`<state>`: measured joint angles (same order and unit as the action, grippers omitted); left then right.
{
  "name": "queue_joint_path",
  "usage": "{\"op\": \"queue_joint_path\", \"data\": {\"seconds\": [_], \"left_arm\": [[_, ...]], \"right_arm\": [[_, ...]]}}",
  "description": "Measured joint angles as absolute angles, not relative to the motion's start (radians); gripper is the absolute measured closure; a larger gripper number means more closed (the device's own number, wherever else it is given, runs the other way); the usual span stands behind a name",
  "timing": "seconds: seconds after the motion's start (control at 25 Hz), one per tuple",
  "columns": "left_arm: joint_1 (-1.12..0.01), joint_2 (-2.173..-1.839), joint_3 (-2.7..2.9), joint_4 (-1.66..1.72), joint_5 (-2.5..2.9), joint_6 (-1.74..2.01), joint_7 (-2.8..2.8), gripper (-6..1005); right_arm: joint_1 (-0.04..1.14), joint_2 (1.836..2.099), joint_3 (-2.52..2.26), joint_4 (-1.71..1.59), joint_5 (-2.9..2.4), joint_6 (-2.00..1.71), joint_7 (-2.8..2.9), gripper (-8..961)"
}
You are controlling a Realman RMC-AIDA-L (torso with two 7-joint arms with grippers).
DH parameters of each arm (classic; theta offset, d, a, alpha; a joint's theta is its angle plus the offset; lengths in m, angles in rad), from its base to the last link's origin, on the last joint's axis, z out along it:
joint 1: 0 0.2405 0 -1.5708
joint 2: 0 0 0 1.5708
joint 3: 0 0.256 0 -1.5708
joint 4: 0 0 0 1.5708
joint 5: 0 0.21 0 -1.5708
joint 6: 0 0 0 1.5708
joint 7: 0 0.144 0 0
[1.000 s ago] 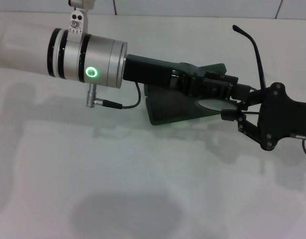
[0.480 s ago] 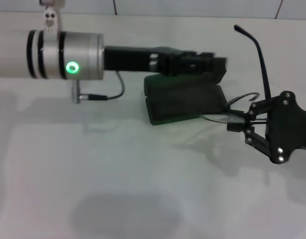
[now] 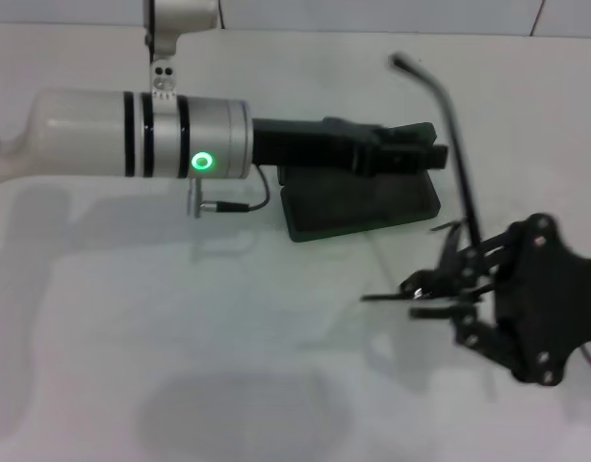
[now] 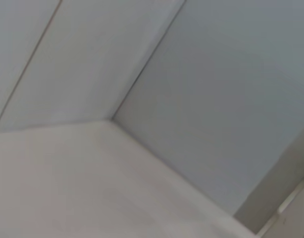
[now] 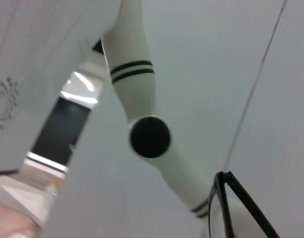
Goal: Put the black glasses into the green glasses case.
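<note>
Head view: one black glasses [image 3: 449, 241], one green glasses case [image 3: 358, 207].

The head camera looks forward and down on the white tabletop [image 3: 180, 366] from above. The left wrist camera faces away toward a wall corner. The right wrist camera tilts upward, sharing the left arm [image 5: 142, 99] with the head view.

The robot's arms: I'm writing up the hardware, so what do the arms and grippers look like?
The left arm is a white tube with two black bands, a silver wrist collar carrying a lit green ring, and a thin black cable plugged in below. Its left gripper is blocky and black. The right gripper is a flat black plate with small screws and thin black linkage bars.
</note>
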<state>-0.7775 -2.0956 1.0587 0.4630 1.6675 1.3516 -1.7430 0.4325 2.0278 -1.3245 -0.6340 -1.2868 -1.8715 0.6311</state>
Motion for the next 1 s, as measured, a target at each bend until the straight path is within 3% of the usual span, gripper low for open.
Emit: {"op": "queue_joint_path", "data": {"seconds": [0.24, 0.52, 1.0], "left_arm": [[-0.770, -2.093, 1.058, 0.461, 1.551, 1.421, -1.654, 363], [-0.730, -2.089, 1.058, 0.470, 1.495, 1.613, -1.535, 363], [-0.739, -2.087, 1.061, 0.471, 1.554, 1.635, -1.530, 364]], "right_arm": [[0.511, 2.028, -1.379, -0.473, -1.268, -1.836, 0.635, 839], [0.512, 2.027, -1.376, -0.426, -1.222, -1.745, 0.645, 839], [0.516, 2.025, -1.378, -0.425, -1.213, -1.709, 0.649, 839]]}}
